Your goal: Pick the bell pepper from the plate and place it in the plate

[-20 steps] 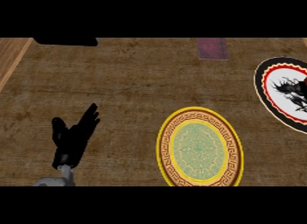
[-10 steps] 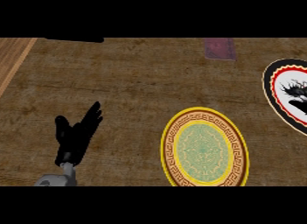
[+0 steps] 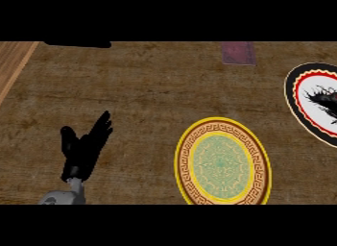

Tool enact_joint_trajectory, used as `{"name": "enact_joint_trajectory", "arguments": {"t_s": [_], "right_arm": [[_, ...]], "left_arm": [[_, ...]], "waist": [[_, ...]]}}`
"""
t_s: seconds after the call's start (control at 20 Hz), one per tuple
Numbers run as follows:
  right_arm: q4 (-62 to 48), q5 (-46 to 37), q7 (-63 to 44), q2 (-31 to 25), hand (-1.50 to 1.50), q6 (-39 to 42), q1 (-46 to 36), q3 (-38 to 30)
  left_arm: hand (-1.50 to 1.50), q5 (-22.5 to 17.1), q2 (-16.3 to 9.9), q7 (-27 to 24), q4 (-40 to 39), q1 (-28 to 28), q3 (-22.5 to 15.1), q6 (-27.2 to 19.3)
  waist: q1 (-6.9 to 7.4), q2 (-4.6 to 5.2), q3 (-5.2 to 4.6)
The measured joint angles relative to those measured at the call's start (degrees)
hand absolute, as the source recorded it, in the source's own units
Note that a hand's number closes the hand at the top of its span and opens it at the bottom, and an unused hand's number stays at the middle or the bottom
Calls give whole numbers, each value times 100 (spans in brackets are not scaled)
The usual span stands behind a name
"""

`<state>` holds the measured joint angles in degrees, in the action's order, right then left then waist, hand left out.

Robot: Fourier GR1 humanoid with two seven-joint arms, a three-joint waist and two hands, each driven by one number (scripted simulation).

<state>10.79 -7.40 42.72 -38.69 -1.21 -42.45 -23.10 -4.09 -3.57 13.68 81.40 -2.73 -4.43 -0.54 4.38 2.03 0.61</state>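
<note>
A plate (image 3: 182, 158) with a yellow patterned rim and a pale green middle lies on the counter at lower centre, with nothing on it. A second plate (image 3: 294, 92), white with a black and red rim and a dark dragon figure, is cut off by the right edge. No bell pepper shows plainly; only a dull reddish patch lies at that plate's cut-off side. My left hand (image 3: 84, 150) rests open at lower left, fingers straight and pointing up, well left of the yellow plate. My right hand's black fingers show over the dragon plate.
The counter is brown wood, with a wooden strip (image 3: 4, 72) along its left side. A small purplish rectangle (image 3: 238, 52) lies at the far edge, and a black shape (image 3: 77, 43) sits at top left.
Both plates have slid to the right in the picture. The red pepper seen earlier at the right plate's edge now shows only as a dull reddish patch. The left hand stays open and has scarcely moved.
</note>
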Motion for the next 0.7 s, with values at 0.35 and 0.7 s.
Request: {"name": "enact_joint_trajectory", "arguments": {"t_s": [0.35,0.7], "right_arm": [[-302,377,57,-526,-150,1233,215,-385],[-299,331,253,-961,-150,2378,829,-317]], "left_arm": [[0,0,13,-123,-5,152,19,-6],[0,-9,-45,-105,59,245,71,-6]], "waist": [[-81,-25,-6],[-163,-50,0]]}}
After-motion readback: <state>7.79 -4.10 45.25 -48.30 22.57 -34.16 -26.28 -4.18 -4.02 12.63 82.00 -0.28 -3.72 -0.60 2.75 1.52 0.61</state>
